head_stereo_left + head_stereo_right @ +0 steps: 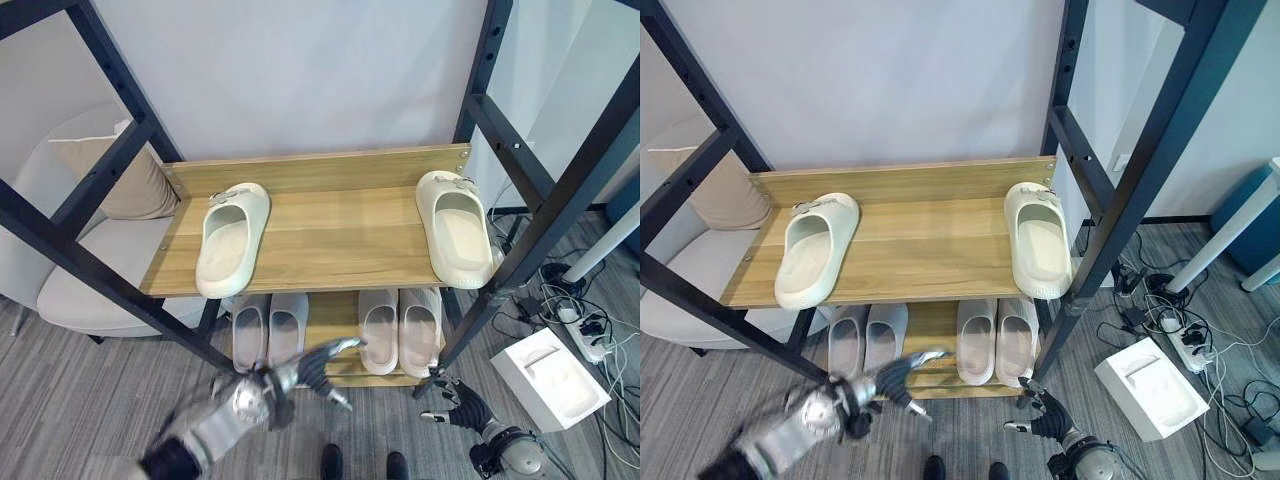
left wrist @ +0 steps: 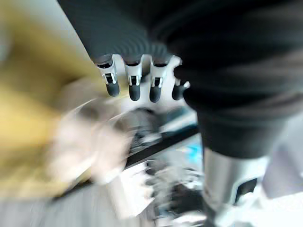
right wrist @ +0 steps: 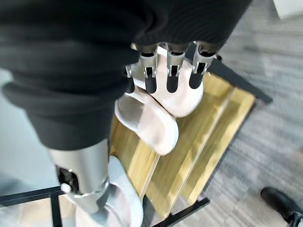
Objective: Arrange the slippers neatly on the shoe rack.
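Observation:
Two cream slippers lie far apart on the wooden shoe rack's top shelf (image 1: 340,230): one slipper (image 1: 232,238) at the left end, the other slipper (image 1: 457,228) at the right end, toes toward the wall. On the lower shelf (image 1: 322,330) stand a left pair of pale slippers (image 1: 268,328) and a right pair (image 1: 400,330). My left hand (image 1: 300,372) hovers open in front of the lower shelf, fingers stretched toward the right pair and holding nothing. My right hand (image 1: 462,402) hangs open and empty low by the rack's front right leg; its fingers (image 3: 173,75) point over the right pair (image 3: 151,118).
Black metal frame posts (image 1: 540,215) cross in front of the rack on both sides. A grey armchair (image 1: 90,270) with a beige cushion (image 1: 135,180) stands to the left. On the floor at the right lie a white box (image 1: 550,378) and a power strip (image 1: 582,335).

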{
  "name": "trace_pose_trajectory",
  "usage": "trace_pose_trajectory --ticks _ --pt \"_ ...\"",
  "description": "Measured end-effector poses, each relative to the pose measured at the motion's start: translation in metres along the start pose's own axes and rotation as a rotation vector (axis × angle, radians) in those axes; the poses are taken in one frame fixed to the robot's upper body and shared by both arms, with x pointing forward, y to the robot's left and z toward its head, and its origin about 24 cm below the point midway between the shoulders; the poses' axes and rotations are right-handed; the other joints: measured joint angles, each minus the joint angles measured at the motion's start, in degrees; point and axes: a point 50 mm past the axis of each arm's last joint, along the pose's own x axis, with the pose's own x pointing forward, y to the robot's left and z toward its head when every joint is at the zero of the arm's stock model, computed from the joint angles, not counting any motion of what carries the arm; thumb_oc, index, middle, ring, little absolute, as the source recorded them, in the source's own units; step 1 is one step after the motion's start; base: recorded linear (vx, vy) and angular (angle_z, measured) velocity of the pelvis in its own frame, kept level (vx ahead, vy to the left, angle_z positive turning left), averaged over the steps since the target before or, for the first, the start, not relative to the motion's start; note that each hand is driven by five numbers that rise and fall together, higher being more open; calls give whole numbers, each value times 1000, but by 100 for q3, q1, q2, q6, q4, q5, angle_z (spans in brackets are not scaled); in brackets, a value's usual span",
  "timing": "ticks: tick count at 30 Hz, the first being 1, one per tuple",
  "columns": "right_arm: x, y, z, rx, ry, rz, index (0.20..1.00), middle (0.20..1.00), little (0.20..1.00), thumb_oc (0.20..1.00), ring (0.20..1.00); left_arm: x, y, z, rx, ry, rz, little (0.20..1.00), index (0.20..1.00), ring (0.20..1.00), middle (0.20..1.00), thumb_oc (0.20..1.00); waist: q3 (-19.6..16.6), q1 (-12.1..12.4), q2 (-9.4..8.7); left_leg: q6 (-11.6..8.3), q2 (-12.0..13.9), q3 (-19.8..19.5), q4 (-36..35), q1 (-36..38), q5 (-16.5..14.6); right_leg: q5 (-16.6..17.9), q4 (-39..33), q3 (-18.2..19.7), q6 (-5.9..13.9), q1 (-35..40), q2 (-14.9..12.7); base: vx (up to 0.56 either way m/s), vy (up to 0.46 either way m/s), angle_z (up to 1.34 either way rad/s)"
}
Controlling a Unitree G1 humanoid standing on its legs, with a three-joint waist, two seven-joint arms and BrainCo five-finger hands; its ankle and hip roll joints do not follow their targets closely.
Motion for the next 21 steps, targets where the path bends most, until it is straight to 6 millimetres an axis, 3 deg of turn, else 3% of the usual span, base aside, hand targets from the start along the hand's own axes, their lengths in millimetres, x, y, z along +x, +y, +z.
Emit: trace_pose_trajectory --ticks 2,8,10,13,17,19,21 --pt "2 -7 4 83 -25 -51 1000 1000 1000 1000 1000 -3 15 25 -31 -129 73 1000 1000 1000 1000 1000 -46 -53 55 41 -3 21 15 -4 17 5 3 9 -5 2 -2 3 -16 -4" --pt "2 -19 8 114 -43 -97 1000 1000 1000 1000 1000 -2 21 37 -146 -204 74 1000 1000 1000 1000 1000 -76 -54 98 83 23 72 34 2 54 58 2 15 -82 -1 18 -2 -14 -1" --pt "1 -19 6 117 -38 -101 1000 1000 1000 1000 1000 -2 26 60 -309 -351 75 1000 1000 1000 1000 1000 -70 -49 90 83 20 73 33 4 54 57 2 9 -81 3 18 0 0 0" --pt "0 -17 5 117 -34 -98 1000 1000 1000 1000 1000 0 33 76 -393 -438 67 1000 1000 1000 1000 1000 -59 -52 74 80 24 74 33 6 54 27 1 4 -37 4 20 -13 -25 0" --pt "-1 -12 2 127 -23 -88 1000 1000 1000 1000 1000 -9 72 117 -424 -711 198 1000 1000 1000 1000 1000 -43 -43 49 71 23 60 33 6 52 11 2 -11 -15 15 21 5 -39 2" --pt "-1 -8 0 138 -20 -81 1000 1000 1000 1000 1000 -26 109 114 -313 -715 470 1000 1000 1000 1000 1000 -33 -33 35 20 28 -22 33 -3 42 15 2 -49 -21 23 37 15 -54 8" --pt "-2 -8 0 136 -19 -84 1000 1000 1000 1000 1000 -37 127 108 -236 -685 631 1000 1000 1000 1000 1000 -20 -16 16 7 34 -36 32 -23 52 16 2 -63 -29 17 42 15 -22 10"
